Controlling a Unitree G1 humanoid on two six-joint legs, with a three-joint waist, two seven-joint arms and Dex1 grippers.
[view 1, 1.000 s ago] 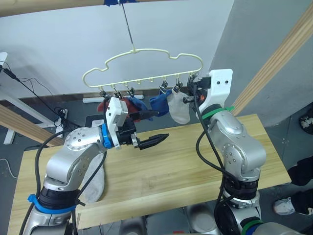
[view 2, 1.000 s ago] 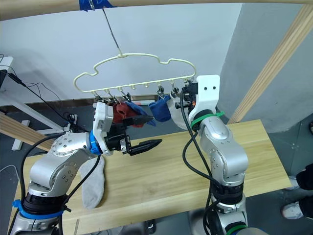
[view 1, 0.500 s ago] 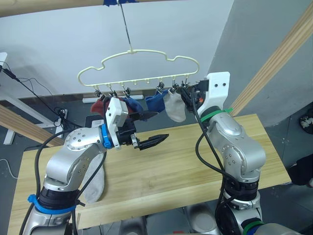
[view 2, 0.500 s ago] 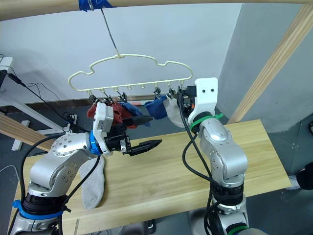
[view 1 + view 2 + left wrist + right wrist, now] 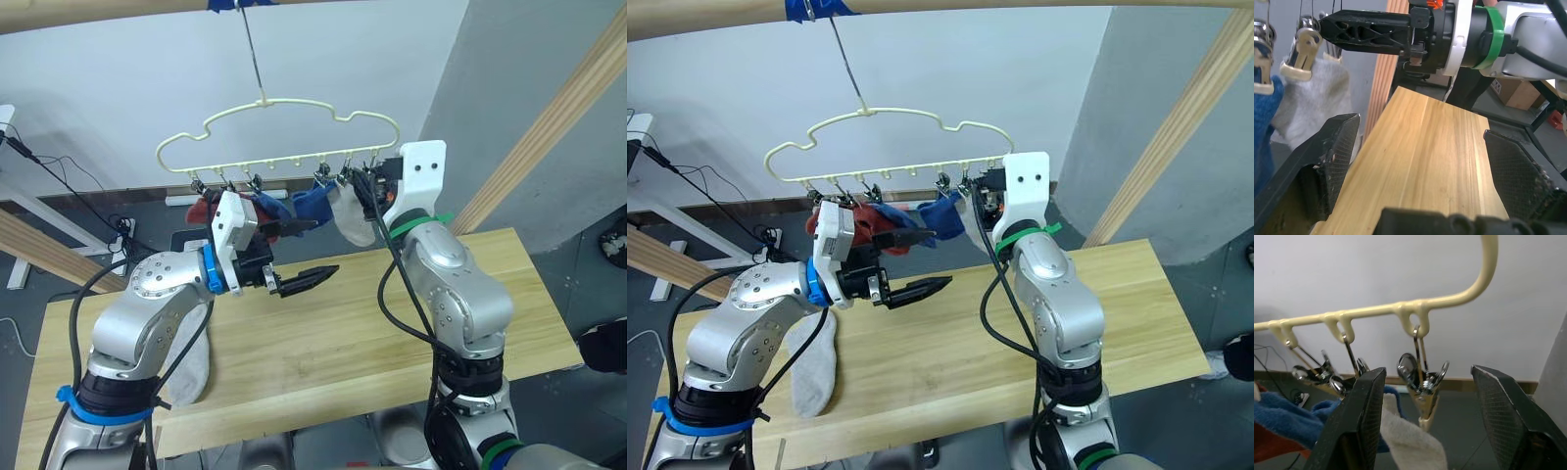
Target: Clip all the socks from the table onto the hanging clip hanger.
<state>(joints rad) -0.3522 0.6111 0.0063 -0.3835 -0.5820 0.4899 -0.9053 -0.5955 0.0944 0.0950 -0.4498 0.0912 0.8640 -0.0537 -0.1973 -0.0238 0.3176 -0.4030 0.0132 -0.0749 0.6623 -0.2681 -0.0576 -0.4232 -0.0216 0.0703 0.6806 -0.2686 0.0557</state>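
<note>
- One light grey sock (image 5: 811, 364) lies on the worktop (image 5: 950, 343) near its front edge, under the left arm; by my reading it is the last one to hang.
- The left hand (image 5: 917, 290) hovers over the worktop, fingers spread wide and holding nothing.
- The right hand (image 5: 1425, 421) is raised at the hanger (image 5: 284, 137), fingers wide apart either side of the end clip (image 5: 1422, 387), gripping nothing.
- Red, blue and grey socks hang clipped. The next move probably calls for reaching down to the remaining sock.
- Behind are a pale wall (image 5: 118, 88) and wooden poles (image 5: 549, 127).
</note>
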